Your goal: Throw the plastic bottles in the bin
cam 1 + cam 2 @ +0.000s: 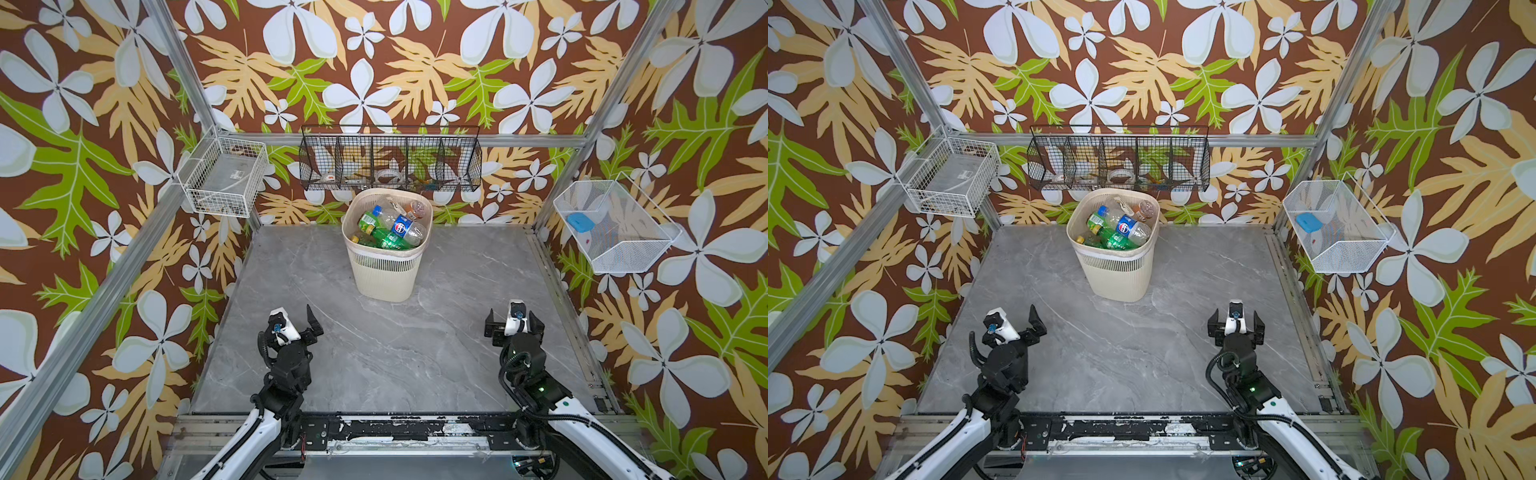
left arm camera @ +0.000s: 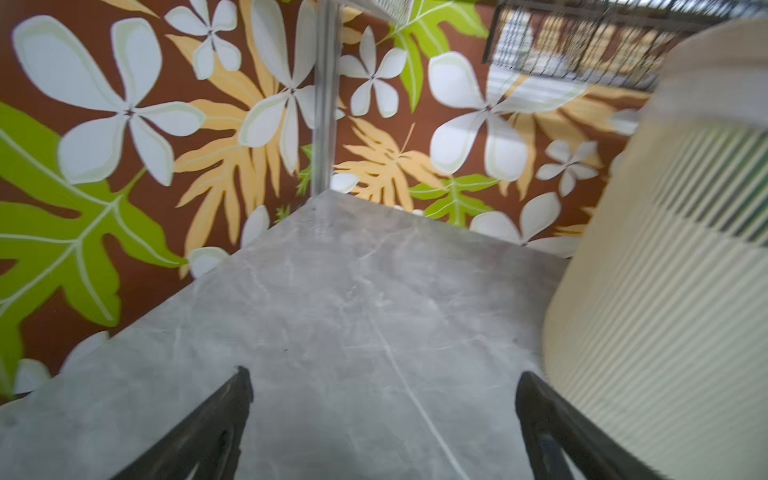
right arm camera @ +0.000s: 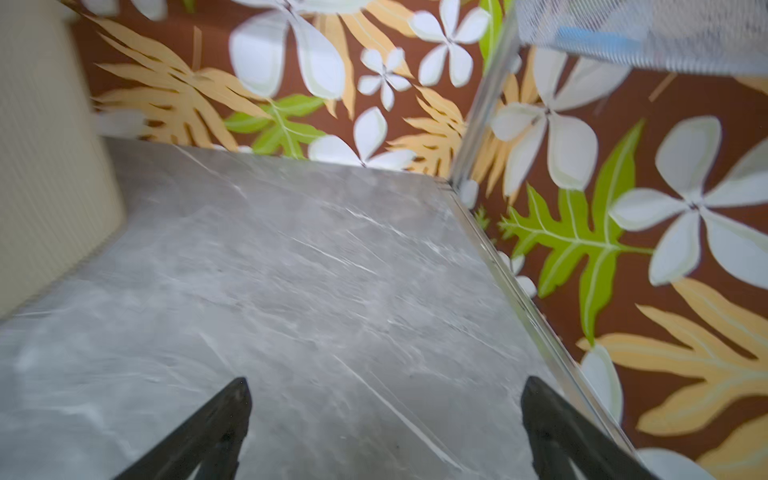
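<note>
The bin (image 1: 384,274) (image 1: 1115,274), beige with slotted sides, stands at the back middle of the grey marble table. Several plastic bottles (image 1: 390,226) (image 1: 1119,228) lie piled inside it: green, clear and brown ones, one with a blue label. No bottle shows on the table. My left gripper (image 1: 297,322) (image 1: 1017,322) (image 2: 384,378) hovers open at the front left with nothing between its fingers; the bin is well ahead and to its right. My right gripper (image 1: 514,320) (image 1: 1236,322) (image 3: 384,386) is open and empty at the front right, with the bin (image 3: 45,166) off to its side.
A black wire rack (image 1: 390,160) hangs on the back wall just behind the bin. A white wire basket (image 1: 224,180) is mounted on the left wall. A white mesh basket (image 1: 615,226) holding a blue item (image 1: 580,221) is on the right wall. Aluminium posts frame the table (image 1: 395,353).
</note>
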You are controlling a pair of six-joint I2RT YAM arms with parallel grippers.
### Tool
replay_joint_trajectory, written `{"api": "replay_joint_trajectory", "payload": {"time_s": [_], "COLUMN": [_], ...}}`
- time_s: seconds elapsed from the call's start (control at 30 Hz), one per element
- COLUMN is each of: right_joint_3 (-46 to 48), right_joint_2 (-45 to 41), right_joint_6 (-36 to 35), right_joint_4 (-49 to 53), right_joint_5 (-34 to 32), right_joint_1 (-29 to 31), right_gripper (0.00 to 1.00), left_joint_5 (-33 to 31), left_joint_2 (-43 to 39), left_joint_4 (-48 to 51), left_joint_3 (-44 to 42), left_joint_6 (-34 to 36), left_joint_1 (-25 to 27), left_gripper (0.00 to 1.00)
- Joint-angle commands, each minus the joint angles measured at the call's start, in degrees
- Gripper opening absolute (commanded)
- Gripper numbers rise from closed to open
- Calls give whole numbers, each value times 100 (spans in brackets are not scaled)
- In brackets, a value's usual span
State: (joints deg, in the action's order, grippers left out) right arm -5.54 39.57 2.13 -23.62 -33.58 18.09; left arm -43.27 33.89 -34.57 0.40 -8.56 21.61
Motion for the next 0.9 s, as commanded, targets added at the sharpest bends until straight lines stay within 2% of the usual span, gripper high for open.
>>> {"api": "replay_joint_trajectory", "payload": {"time_s": [0.0,0.1,0.17,0.2,0.23,0.3,0.33,0.37,0.43,0.47,0.5,0.57,0.87], "right_joint_3": [198,290,195,166,43,-116,-69,-33,-172,-251,-252,-152,-158], "right_joint_2": [912,2225,2997,3357,3678,4469,4832,4825,4372,4374,4505,4703,4665], "right_joint_6": [232,-3,-190,-312,-278,-379,-446,-448,-434,-445,-457,-459,-443], "right_joint_4": [-2058,-3686,-4488,-4921,-5136,-5199,-5999,-6291,-5160,-4954,-5148,-5727,-5635], "right_joint_5": [837,1138,1386,1580,1616,1896,1873,1819,1983,2017,1975,1941,1953], "right_joint_1": [-878,-1239,-1242,-1246,-1262,-1264,-1251,-1246,-1246,-1254,-1253,-1264,-1264], "right_gripper": [100,100,100,100,100,99,100,100,100,100,100,100,100], "left_joint_5": [-287,553,864,1225,1438,1786,1854,2030,1863,1878,1899,1869,1884], "left_joint_2": [843,2039,2866,3346,3738,4701,4576,4294,4542,4453,4366,4503,4470], "left_joint_4": [-2287,-3345,-4238,-4435,-4315,-4814,-4170,-3400,-4057,-3817,-3572,-4000,-3814], "left_joint_3": [-378,-319,-198,-49,134,508,699,841,729,772,804,731,786], "left_joint_6": [521,407,430,288,283,620,567,293,318,259,205,303,241], "left_joint_1": [-280,-858,-1050,-1223,-1282,-1298,-1307,-1438,-1501,-1501,-1501,-1501,-1510], "left_gripper": [100,100,100,100,100,100,100,100,100,100,100,100,100]}}
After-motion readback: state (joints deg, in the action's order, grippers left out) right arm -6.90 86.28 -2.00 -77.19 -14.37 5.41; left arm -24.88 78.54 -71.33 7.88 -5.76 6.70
